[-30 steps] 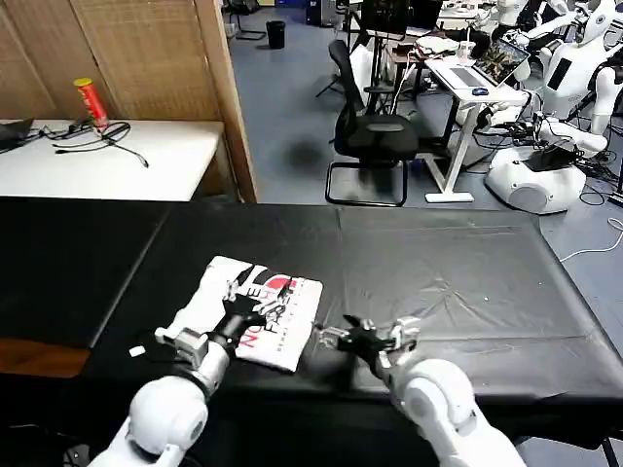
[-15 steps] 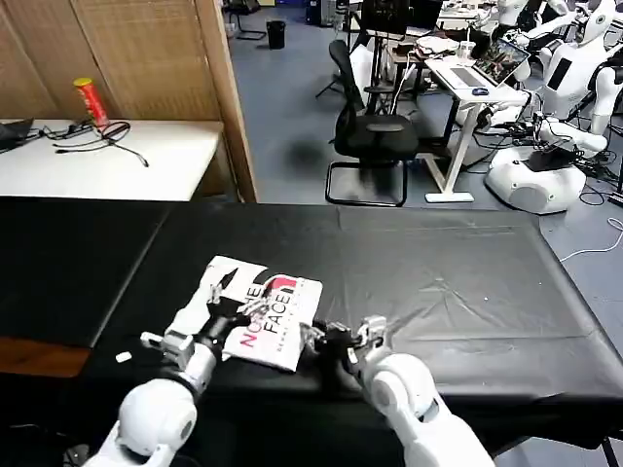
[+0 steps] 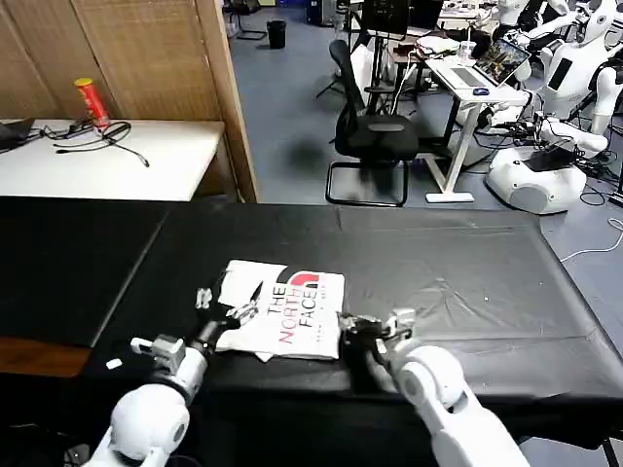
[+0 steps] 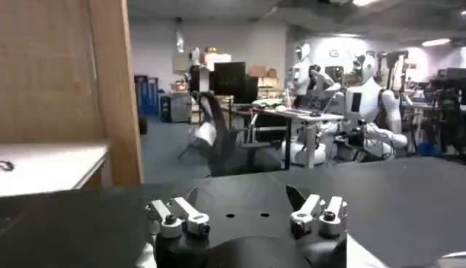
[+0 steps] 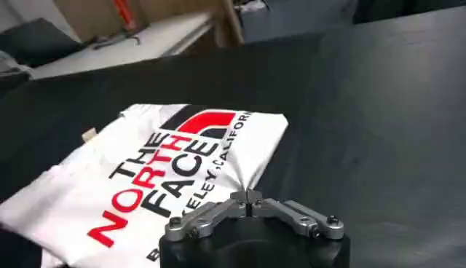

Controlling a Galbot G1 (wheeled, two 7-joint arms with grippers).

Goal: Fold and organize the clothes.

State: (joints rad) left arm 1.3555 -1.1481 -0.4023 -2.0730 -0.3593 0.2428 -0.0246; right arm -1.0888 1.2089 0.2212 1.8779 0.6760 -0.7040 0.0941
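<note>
The folded shirt [image 3: 283, 313] lies print-up at lower centre of the black table [image 3: 467, 282]. The right gripper [image 5: 247, 207], fingers pinched together on the hem, should drag slowly and low so the folds hold. The left gripper [image 3: 232, 309], fingers apart over the left edge, can steady it.

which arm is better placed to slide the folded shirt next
Right, probably: the right gripper is shut on the right edge of the folded white cotton T-shirt, while the left gripper is open at its left edge.

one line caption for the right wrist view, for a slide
Right gripper shut on the right edge of the folded white T-shirt, print facing up, on the black table.
</note>
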